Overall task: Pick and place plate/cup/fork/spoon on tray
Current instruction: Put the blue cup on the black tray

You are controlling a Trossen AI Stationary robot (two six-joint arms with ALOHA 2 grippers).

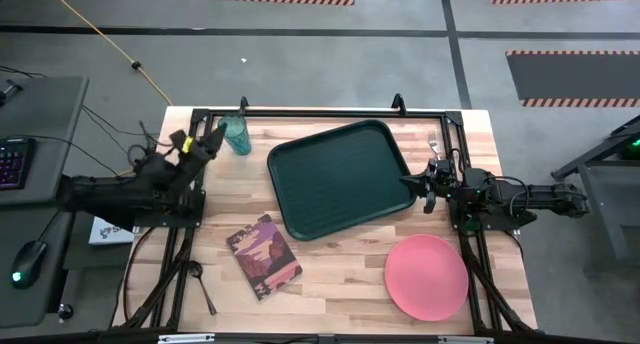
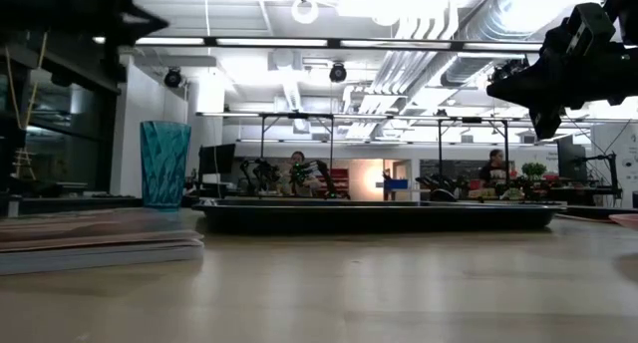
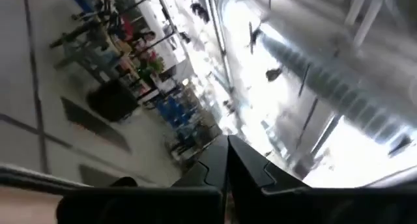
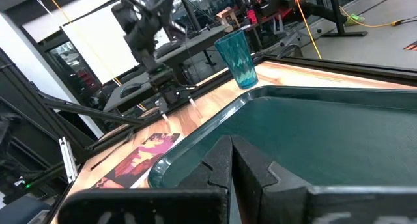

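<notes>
The dark green tray [image 1: 340, 179] lies mid-table. The teal cup [image 1: 237, 136] stands upright off its far left corner and also shows in the low view [image 2: 164, 164]. The pink plate [image 1: 427, 276] lies flat at the near right. The dark spoon [image 1: 203, 284] lies at the near left. A small pale piece [image 1: 433, 142] by the right arm may be the fork; no orange handle shows. My left gripper [image 1: 215, 139] is shut, raised beside the cup. My right gripper [image 1: 410, 184] is shut, above the tray's right rim [image 4: 195, 136].
A book with a maroon patterned cover [image 1: 265, 256] lies flat between the tray and the near edge, right of the spoon. Black frame rails run along the table's left, right and far sides. Bare wood shows between the book and the plate.
</notes>
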